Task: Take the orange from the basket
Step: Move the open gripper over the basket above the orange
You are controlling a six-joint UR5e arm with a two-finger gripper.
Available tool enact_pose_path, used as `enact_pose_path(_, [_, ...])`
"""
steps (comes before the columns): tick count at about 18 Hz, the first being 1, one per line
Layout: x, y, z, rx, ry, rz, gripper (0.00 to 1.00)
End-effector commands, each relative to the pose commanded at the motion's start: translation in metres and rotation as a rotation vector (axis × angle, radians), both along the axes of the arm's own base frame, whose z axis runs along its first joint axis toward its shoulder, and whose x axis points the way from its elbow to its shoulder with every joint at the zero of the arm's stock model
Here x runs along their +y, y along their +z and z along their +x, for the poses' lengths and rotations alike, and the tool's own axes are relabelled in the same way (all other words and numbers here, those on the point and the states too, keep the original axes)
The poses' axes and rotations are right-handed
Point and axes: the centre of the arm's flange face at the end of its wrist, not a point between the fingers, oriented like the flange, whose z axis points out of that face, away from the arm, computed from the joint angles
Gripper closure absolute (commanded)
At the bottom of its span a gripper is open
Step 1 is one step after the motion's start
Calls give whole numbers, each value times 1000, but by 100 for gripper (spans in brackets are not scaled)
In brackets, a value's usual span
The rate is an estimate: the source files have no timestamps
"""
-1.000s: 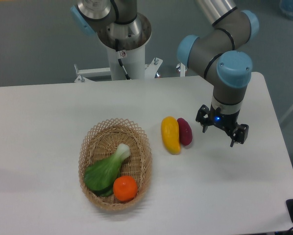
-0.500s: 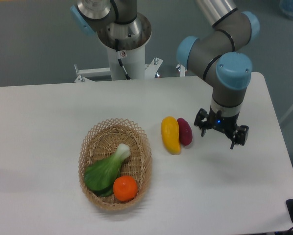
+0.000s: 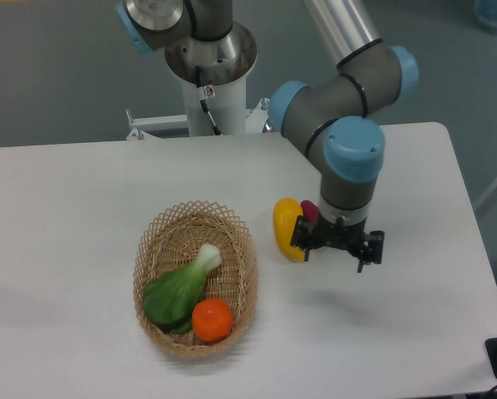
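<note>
You see one glossy round orange (image 3: 212, 320) and one green leafy vegetable (image 3: 178, 291) in one tan oval wicker basket (image 3: 243, 249); one empty pincer (image 3: 337, 247), fingers spread, hovers beside it.

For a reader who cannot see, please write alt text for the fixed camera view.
A robot arm's open gripper hangs above a white table, beside a yellow fruit. To its left, a wicker basket holds an orange and a leafy green vegetable.

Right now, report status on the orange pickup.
Claw open, empty, above the table right of the basket. Orange in basket beside the green vegetable. Yellow fruit below the arm.
</note>
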Motion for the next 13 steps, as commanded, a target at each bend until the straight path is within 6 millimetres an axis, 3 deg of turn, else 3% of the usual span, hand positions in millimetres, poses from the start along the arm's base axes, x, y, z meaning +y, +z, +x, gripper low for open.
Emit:
enact_pose_path(5, [26, -9, 32, -47, 52, 16, 0])
enact_pose_path(8, [52, -13, 52, -67, 91, 25, 0])
enact_pose_path(11, [72, -14, 84, -80, 95, 26, 0])
enact_pose_path(13, [81, -20, 95, -95, 148, 24, 0])
